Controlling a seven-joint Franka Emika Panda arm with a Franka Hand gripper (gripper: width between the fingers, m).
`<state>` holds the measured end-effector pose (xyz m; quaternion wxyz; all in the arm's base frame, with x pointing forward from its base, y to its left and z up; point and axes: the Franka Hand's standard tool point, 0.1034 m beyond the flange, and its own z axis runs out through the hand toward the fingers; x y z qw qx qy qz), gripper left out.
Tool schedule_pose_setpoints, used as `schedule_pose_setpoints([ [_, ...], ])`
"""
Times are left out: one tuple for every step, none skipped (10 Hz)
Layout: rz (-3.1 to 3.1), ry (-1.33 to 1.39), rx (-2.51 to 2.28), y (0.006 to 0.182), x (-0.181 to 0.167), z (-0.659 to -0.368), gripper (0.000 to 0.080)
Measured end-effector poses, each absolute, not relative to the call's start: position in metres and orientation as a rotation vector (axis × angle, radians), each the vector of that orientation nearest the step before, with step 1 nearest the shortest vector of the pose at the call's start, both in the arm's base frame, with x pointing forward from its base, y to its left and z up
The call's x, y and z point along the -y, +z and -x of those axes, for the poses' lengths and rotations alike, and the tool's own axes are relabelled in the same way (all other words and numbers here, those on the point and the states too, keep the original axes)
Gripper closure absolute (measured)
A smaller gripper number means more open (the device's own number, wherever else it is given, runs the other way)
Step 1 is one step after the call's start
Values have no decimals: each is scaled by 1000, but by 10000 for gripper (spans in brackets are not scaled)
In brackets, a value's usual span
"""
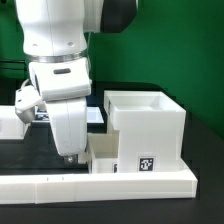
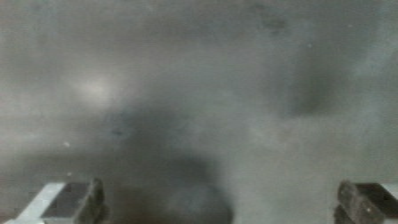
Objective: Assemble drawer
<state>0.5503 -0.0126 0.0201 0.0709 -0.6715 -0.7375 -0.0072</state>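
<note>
The white cube casing (image 1: pixel 150 118) stands at the exterior view's right. The drawer (image 1: pixel 118 155), a lower white open-top box with a black-and-white marker (image 1: pixel 146 165) on its side, sits against the casing's lower left. I cannot tell how far in it is. My gripper (image 1: pixel 68 156) points down over the black table just to the exterior view's left of the drawer. In the wrist view my gripper (image 2: pixel 217 205) has its fingertips (image 2: pixel 71 202) wide apart over a blurred grey surface, with nothing between them.
A low white border wall (image 1: pixel 100 184) runs along the front. A white part (image 1: pixel 10 124) lies at the exterior view's far left behind my arm. A green backdrop stands behind.
</note>
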Motion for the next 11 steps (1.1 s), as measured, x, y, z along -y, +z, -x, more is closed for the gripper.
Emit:
schedule_pose_setpoints([
  [2021,-21,2217,20,12,-550,151],
  [2011,-24,2232,20,8,-551,151],
  [2002,-23,2239,20,4,-551,151],
  [2011,-20,2232,21,-3,-551,151],
  [2016,-21,2224,21,-8,-551,151],
  [2019,-17,2215,22,-13,-551,151],
  [2023,-18,2210,22,-17,-551,151],
  [2060,-12,2180,22,-19,-552,151],
  [2076,-8,2179,22,-19,-552,151],
  [2080,-11,2178,21,-18,-552,151],
  [2082,-7,2176,20,-11,-550,151],
])
